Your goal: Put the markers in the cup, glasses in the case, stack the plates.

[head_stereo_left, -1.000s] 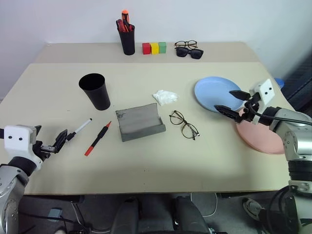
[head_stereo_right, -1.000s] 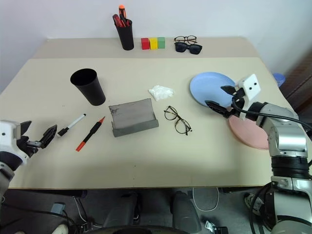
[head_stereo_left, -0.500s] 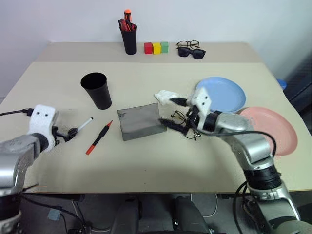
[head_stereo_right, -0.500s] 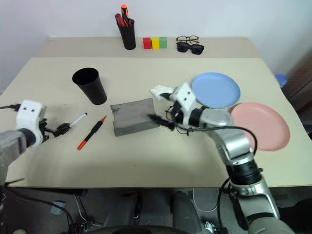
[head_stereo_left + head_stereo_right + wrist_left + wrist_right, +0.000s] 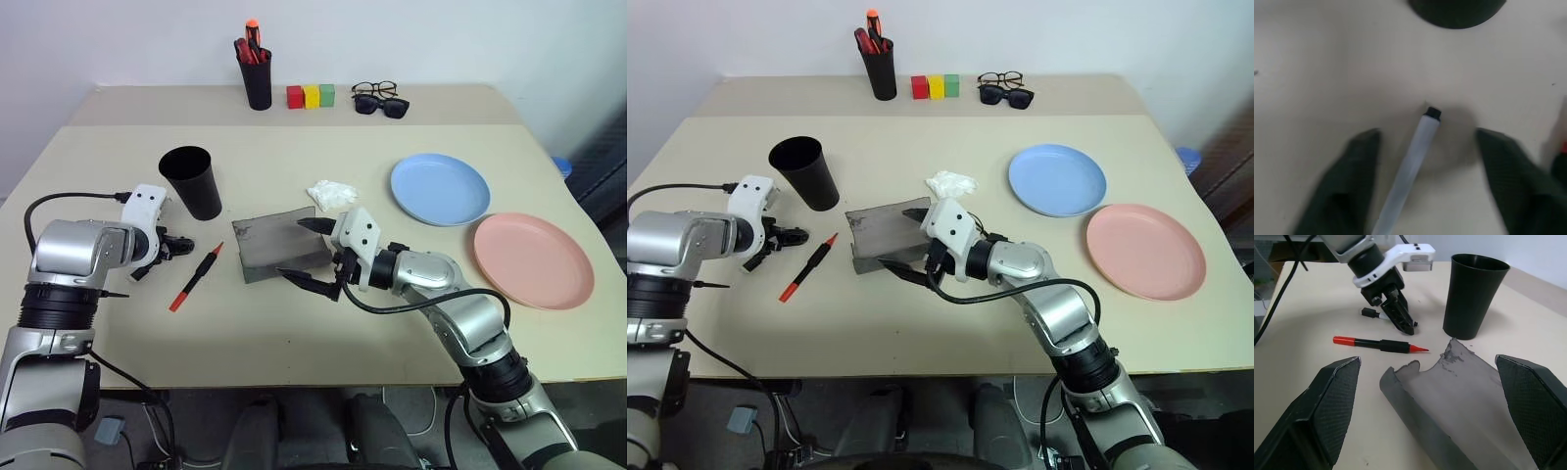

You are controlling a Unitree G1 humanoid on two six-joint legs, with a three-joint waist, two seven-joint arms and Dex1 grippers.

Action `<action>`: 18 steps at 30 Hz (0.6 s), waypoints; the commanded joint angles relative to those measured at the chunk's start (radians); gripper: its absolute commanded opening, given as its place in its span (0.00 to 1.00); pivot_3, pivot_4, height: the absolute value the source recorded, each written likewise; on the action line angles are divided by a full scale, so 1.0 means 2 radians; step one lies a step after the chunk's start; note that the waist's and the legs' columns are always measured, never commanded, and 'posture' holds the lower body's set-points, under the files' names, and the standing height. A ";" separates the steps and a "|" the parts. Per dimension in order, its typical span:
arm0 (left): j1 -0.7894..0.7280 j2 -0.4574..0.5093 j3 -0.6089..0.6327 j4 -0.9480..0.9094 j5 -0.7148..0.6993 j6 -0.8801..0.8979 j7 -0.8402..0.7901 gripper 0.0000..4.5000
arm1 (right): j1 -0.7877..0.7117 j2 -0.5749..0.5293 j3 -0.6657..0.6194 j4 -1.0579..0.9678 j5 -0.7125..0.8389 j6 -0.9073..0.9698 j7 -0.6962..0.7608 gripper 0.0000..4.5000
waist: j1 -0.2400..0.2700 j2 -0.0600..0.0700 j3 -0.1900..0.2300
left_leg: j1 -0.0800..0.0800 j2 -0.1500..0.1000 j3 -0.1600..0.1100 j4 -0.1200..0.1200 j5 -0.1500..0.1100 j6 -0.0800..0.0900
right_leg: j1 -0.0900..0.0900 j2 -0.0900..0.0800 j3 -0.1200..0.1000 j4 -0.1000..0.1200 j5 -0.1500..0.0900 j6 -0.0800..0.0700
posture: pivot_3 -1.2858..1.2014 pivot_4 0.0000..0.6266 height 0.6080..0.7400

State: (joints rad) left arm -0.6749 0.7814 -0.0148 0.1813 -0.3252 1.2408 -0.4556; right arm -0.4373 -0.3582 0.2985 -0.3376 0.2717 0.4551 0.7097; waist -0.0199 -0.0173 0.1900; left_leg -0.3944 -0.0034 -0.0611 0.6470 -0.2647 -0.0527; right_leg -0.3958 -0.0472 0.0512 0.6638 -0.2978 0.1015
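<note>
The left end effector [image 5: 1422, 161], at centre left of the head view, has its fingers apart on either side of the white marker [image 5: 1409, 164], not yet pinching it; the marker lies flat on the surface [image 5: 323, 343] between them. The marker is a slim, smooth round barrel, so a closing pinch could roll it out sideways or catch only the black cap. The red marker [image 5: 194, 279] lies just to the right of the fingers and could get knocked. The cup [image 5: 192, 182], a plain black tapered plastic one standing just above, is light and tall, and a bump from the wrist could tip it.

The right end effector [image 5: 307, 251] is spread wide at mid-frame, one finger over the case [image 5: 265, 245] and one in front of it. The case is grey, matte and open with its lid up, and a low sweep could shove it. The wire-rimmed glasses are hidden behind this arm and I cannot place them; thin frames would bend if pressed. The blue plate [image 5: 440, 189] and pink plate [image 5: 533, 259], shallow and smooth, sit unstacked at the right
</note>
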 commanded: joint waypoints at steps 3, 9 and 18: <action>0.014 0.011 0.016 0.010 0.025 0.008 0.019 0.03 | -0.006 0.011 -0.001 0.004 -0.006 -0.018 0.000 1.00 | -0.004 0.000 0.000 | 0.000 0.000 0.000 0.000 0.000 0.000 | 0.000 0.000 0.000 0.001 0.000 0.000 | 0.52 0.24 1.00; 0.030 0.014 0.097 0.003 0.068 -0.139 0.092 0.00 | -0.024 0.023 -0.016 0.038 -0.016 -0.037 -0.010 1.00 | -0.012 0.000 0.000 | 0.000 0.000 0.000 0.000 0.000 0.000 | -0.001 0.000 0.000 0.001 0.000 0.000 | 0.52 0.24 1.00; -0.036 -0.068 0.201 -0.052 0.050 -0.413 0.172 0.00 | -0.059 0.069 -0.045 0.095 -0.030 -0.081 -0.058 1.00 | 0.006 -0.002 0.000 | -0.007 0.000 0.000 0.001 0.001 -0.002 | -0.007 -0.002 0.000 0.001 0.001 0.000 | 0.52 0.24 1.00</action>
State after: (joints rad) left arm -0.7254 0.6539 0.4116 0.1229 -0.2185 0.4700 -0.0967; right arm -0.5237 -0.2401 0.2487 -0.1339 0.2129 0.3389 0.6262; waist -0.0077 -0.0205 0.1891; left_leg -0.4092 -0.0039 -0.0617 0.6500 -0.2630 -0.0557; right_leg -0.4099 -0.0515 0.0506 0.6649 -0.2955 0.1023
